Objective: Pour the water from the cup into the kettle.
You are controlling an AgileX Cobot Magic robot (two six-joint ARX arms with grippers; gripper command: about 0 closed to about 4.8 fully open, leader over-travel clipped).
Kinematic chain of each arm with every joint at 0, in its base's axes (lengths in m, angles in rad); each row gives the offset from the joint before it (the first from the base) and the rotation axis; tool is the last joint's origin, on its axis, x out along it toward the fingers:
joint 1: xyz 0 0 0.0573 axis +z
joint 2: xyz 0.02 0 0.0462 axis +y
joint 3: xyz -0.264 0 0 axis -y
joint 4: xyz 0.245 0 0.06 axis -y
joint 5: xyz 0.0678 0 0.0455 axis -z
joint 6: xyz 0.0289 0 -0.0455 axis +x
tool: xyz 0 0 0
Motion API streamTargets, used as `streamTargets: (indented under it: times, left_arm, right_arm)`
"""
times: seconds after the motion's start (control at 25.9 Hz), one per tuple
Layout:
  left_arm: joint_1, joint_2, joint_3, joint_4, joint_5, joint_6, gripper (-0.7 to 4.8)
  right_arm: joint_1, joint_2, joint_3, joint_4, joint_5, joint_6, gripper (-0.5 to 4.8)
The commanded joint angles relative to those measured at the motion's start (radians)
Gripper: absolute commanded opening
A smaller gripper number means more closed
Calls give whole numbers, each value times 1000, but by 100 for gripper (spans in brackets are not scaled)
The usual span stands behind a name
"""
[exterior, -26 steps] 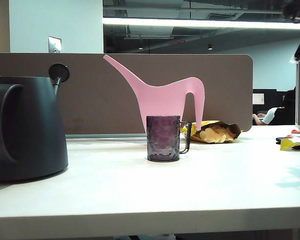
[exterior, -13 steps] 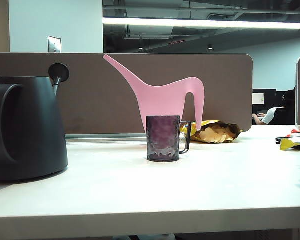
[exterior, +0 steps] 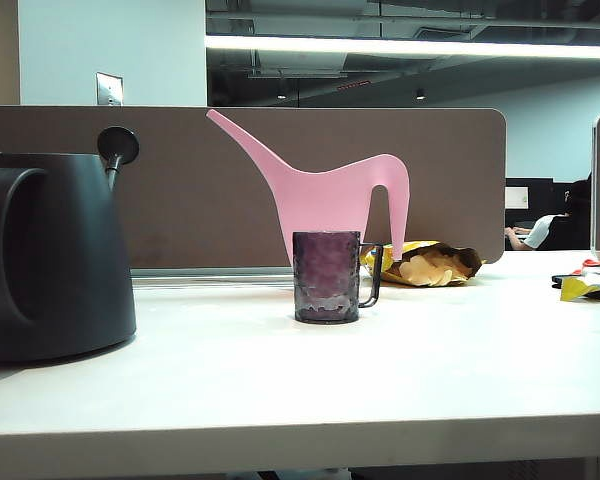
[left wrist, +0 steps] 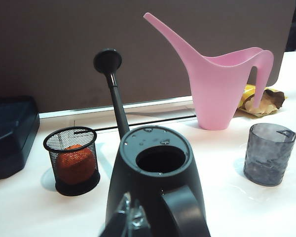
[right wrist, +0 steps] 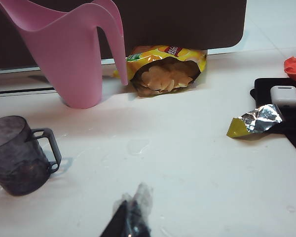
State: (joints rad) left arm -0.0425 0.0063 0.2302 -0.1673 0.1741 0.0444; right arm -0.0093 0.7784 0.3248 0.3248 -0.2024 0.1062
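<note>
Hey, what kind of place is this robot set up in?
Probably an open-plan office: a white desk backed by a brown partition screen, ceiling strip lighting, and a person seated at another workstation behind. An open chip bag suggests everyday use.

kettle [exterior: 50,255] cut off at left edge, right tool [right wrist: 130,217] tips blurred, cropped

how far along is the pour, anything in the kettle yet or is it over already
Done: cannot tell; no water is visible in the cup, upright on the table, apart from the kettle, whose opening looks dark. In hand: nothing; the right gripper is shut and empty above the table, the left gripper sits in front of the kettle. Left: possibly the whole pour.
</note>
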Motion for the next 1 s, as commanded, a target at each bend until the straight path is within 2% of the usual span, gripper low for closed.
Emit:
streamTargets:
  times: [0.04,0.27,0.58,0.66,1.0]
  left_arm:
    - [0,0,-21,61,-7,-8,-5]
    - [0,0,-48,117,-18,-18,-5]
    - [0,0,-84,190,-24,-35,-5]
    - [0,0,-111,216,-24,-72,-5]
    - [0,0,-139,220,-24,-71,-5]
  right_arm:
    - [-13,-37,-40,24,2,5,-7]
    - [-53,-77,-107,76,-2,6,-7]
    - [-58,-104,-153,116,-2,8,-7]
    - [-58,-145,-189,122,-1,8,-7]
    - [-57,-336,-299,108,-1,8,-7]
